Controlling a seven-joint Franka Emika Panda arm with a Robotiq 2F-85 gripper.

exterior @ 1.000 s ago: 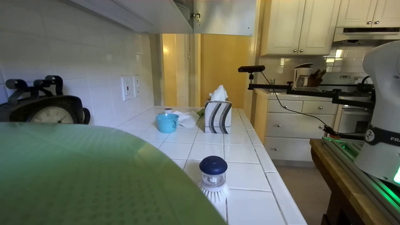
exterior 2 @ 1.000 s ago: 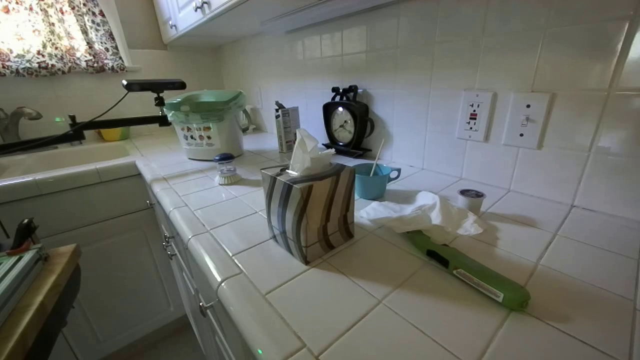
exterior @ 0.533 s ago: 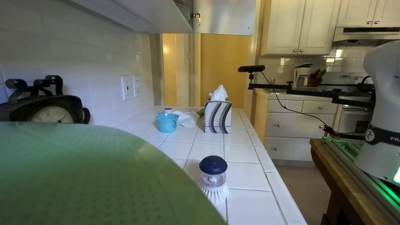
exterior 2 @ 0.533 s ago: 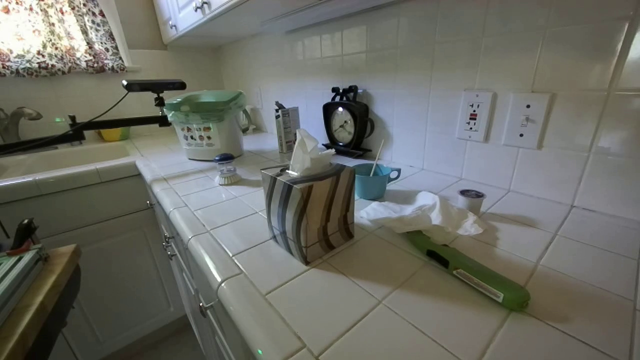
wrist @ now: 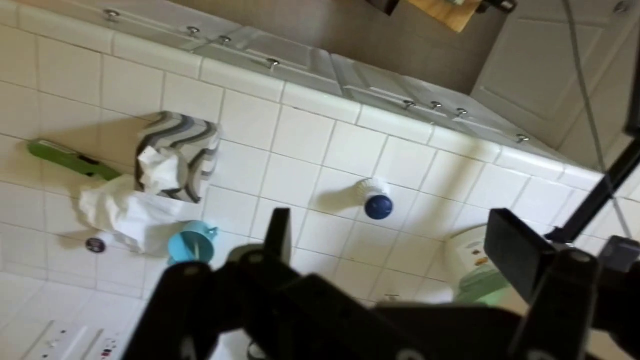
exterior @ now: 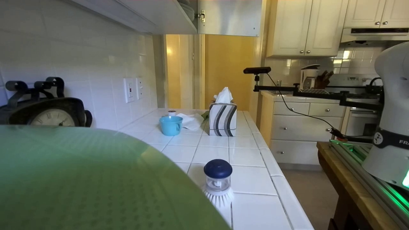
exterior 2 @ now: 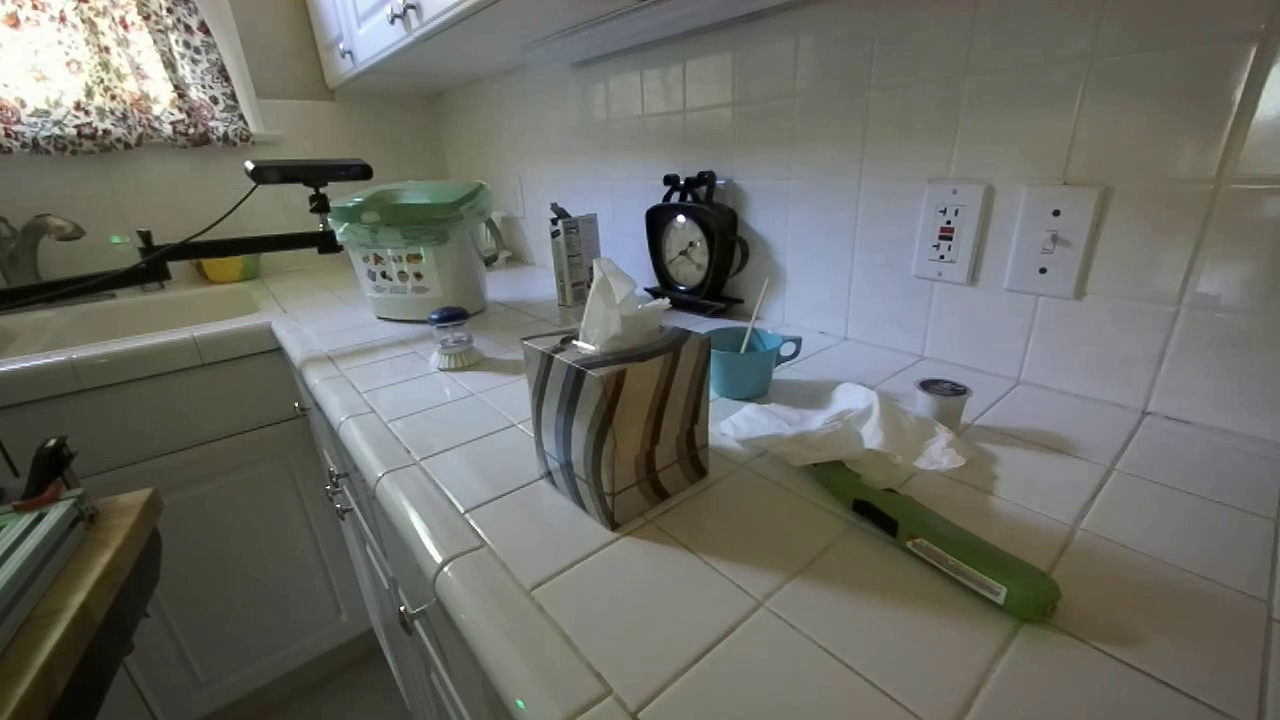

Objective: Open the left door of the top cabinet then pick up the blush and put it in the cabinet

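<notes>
The blush has a dark blue domed lid and a white bristled base. It stands upright on the white tiled counter and also shows in an exterior view and the wrist view. The top cabinet is seen from beneath, and its door stands open with the hinge showing. Its underside also shows in an exterior view. My gripper is open and empty, high above the counter. The blush appears below and between its fingers, not touched. The gripper is outside both exterior views.
A tissue box, a light blue mug, crumpled tissue, a green tool and a clock are on the counter. A green-lidded bin stands near the blush. A camera on a black bar sticks out beside the counter.
The visible upper part of my arm has shifted slightly to the right in an exterior view. The blush, the cabinet door and the counter items have not moved.
</notes>
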